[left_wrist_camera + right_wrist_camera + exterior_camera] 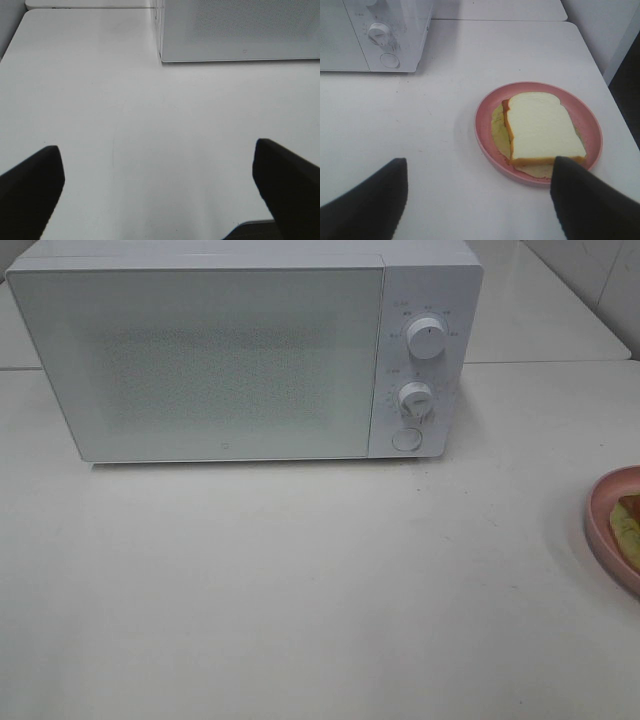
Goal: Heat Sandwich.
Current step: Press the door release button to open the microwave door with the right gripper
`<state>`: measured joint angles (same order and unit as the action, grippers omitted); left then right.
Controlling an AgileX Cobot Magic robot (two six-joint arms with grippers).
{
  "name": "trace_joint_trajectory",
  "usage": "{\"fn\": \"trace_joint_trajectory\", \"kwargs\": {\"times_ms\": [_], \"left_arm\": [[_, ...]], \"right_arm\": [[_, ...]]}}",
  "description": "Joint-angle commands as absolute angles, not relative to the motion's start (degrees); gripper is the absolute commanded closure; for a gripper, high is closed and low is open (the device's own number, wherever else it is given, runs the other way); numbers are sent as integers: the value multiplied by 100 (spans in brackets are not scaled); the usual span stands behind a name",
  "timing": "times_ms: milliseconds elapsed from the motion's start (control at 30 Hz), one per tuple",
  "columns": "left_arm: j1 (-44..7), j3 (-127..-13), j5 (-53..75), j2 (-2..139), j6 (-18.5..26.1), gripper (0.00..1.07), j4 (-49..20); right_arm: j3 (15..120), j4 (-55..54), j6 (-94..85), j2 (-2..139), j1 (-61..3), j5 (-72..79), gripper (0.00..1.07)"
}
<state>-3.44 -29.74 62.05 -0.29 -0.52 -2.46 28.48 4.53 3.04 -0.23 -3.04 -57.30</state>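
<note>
The sandwich (pixel 542 127), pale bread with a tan crust, lies on a round pink plate (pixel 485 117) on the white table; in the high view only a sliver of the sandwich (pixel 628 528) and the plate (pixel 600 520) shows at the right edge. The white microwave (pixel 240 350) stands at the back with its door shut. My right gripper (pixel 479 200) hovers open just short of the plate, nothing between its fingers. My left gripper (pixel 157 187) is open over bare table in front of the microwave (pixel 240 30). Neither gripper appears in the high view.
Two knobs (pixel 428 340) and a round button (pixel 406 438) sit on the microwave's right panel. The table's right edge (pixel 615 115) runs close beside the plate. A seam between table sections (pixel 560 362) lies behind the microwave.
</note>
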Motion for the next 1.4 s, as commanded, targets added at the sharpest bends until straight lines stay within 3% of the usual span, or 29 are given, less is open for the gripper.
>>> {"fn": "trace_joint_trajectory", "kwargs": {"times_ms": [33, 733, 1400], "left_arm": [[-327, -2962, 6131, -160, -92, 9, -241], [-327, -2962, 6131, -160, -92, 9, -241], [-327, -2962, 6131, -160, -92, 9, -241]], "right_arm": [[2848, 453, 264, -189, -269, -5707, 31], [3065, 430, 264, -40, -269, -5243, 31], [3065, 430, 229, 1965, -269, -3358, 31]]}}
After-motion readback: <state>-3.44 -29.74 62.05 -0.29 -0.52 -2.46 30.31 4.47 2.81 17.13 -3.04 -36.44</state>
